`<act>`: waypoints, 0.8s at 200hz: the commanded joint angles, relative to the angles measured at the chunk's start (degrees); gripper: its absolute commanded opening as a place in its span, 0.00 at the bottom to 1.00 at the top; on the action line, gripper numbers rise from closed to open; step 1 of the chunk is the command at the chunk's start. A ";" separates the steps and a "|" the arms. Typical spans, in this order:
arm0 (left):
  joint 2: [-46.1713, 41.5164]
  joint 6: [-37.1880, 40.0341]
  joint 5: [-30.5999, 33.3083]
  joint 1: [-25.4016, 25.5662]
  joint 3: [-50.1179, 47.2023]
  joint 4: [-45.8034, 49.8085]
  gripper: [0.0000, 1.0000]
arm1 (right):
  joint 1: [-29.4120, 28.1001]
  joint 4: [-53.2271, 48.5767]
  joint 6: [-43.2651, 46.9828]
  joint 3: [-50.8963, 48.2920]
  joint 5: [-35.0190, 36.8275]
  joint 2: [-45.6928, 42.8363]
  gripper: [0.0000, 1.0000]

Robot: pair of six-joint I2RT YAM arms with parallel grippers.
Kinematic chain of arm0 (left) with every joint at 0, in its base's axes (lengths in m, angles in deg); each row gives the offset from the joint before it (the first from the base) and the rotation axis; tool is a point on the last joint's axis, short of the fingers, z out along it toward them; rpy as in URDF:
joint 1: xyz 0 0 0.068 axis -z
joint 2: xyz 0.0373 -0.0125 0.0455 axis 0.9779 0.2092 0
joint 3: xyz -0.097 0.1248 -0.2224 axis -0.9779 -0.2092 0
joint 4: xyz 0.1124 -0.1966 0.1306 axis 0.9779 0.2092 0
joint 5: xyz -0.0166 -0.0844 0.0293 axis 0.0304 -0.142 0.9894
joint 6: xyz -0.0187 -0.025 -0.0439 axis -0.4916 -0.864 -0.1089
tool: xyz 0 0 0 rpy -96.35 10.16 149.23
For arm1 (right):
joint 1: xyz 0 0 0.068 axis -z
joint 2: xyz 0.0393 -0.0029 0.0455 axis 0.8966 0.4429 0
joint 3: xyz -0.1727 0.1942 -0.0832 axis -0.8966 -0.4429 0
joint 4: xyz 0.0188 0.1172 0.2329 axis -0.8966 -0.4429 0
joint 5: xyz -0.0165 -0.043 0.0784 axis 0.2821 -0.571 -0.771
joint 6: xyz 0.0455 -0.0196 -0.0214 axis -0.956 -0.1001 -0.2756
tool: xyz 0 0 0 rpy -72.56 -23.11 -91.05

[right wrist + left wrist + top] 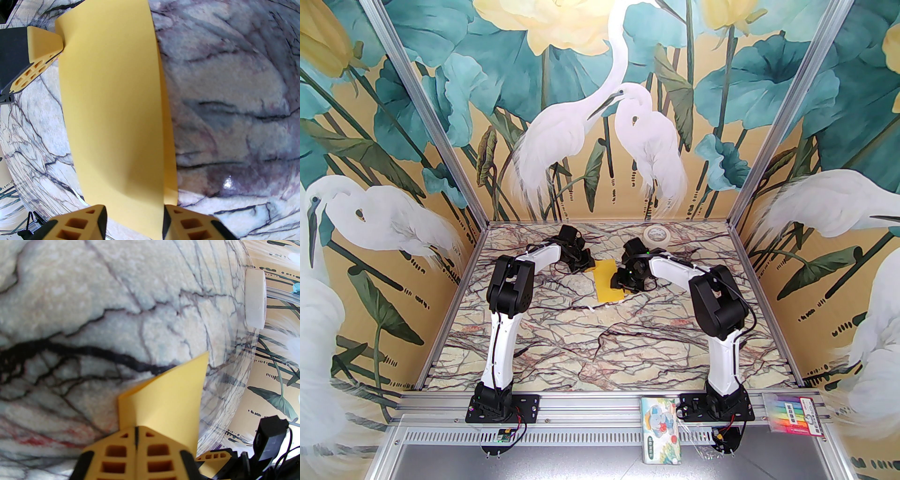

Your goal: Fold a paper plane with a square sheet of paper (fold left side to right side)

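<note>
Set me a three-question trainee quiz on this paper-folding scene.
1. True or false: the left gripper is shut on a corner of the yellow sheet.
2. What sits near the far edge of the table? A) a tape roll B) scissors C) a cup
3. Fill in: the right gripper has its fingers ____, with the sheet lying between them.

Key: 1 true; 2 A; 3 apart.

2 white arms (501, 347), black joints (511, 286), yellow latticed claw fingers (140, 460)
</note>
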 commanded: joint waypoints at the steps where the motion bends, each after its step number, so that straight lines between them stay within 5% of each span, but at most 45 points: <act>1: 2.27 1.36 2.50 1.16 -1.98 3.33 0.03 | -0.50 -0.98 0.99 1.12 0.47 -1.90 0.45; 62: 1.36 0.85 2.00 1.10 -2.54 3.13 0.06 | -0.54 4.51 -0.90 -0.75 -4.50 -0.89 0.43; 98: -4.53 -0.88 -0.12 1.14 -2.75 1.77 0.17 | -0.49 4.61 -0.83 -0.30 -4.61 -0.36 0.37; 160: -13.84 -3.21 -1.16 1.14 -11.25 -1.64 0.20 | -0.56 6.02 -1.42 -0.48 -5.62 0.67 0.41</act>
